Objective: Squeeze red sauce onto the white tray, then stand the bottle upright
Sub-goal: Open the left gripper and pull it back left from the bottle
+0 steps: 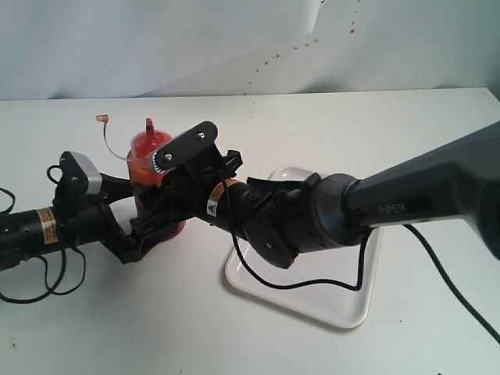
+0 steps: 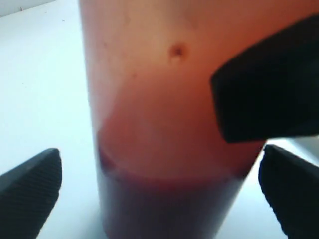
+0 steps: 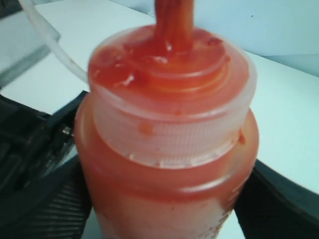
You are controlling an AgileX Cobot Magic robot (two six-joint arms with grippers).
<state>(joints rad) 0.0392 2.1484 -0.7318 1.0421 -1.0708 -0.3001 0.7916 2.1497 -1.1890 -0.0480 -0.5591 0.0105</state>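
The bottle [image 1: 148, 160] stands upright on the table, left of the white tray [image 1: 328, 301]. Its open cap [image 1: 101, 119] hangs on a thin tether. My right gripper [image 1: 168, 191] reaches across the tray and is shut on the bottle [image 3: 164, 149] just below its smeared lid, both pads pressed to its sides. My left gripper [image 1: 141, 234] stands open around the bottle's base, and each of its fingers [image 2: 30, 189] stays clear of the wall. Red sauce [image 2: 169, 204] shows dark in the lower part of the bottle. No sauce shows on the part of the tray I can see.
The right arm [image 1: 406, 199] covers much of the tray. A black cable [image 1: 297, 283] loops over the tray, and more cables lie at the left edge [image 1: 31, 273]. Red specks mark the back wall [image 1: 301, 45]. The right gripper's finger [image 2: 269, 84] shows in the left wrist view.
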